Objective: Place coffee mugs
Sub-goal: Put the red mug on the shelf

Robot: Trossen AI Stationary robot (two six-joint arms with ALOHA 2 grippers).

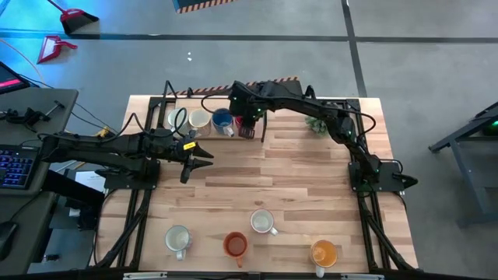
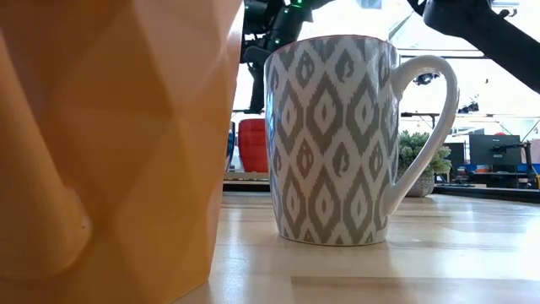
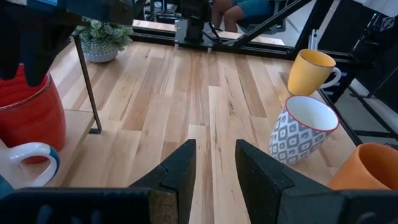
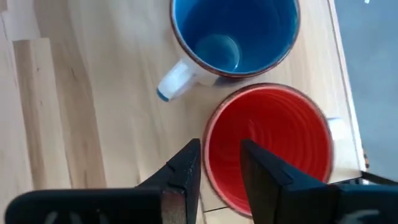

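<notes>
Orange mug (image 2: pixel 110 143) on wooden table (image 2: pixel 380 270)

**Mugs in two rows on a wooden tabletop**

The light butcher-block tabletop (image 1: pixel 272 179) carries mugs along two edges. At the far edge stand two cream mugs (image 1: pixel 189 119), a blue mug (image 1: pixel 222 120) and, just beside it, a red mug (image 1: pixel 247 128); a small potted plant (image 1: pixel 317 124) sits farther right. Along the near edge stand a white mug (image 1: pixel 177 239), a red-orange mug (image 1: pixel 235 245), a patterned mug (image 1: pixel 262 222) and a yellow-orange mug (image 1: pixel 324 253).
</notes>
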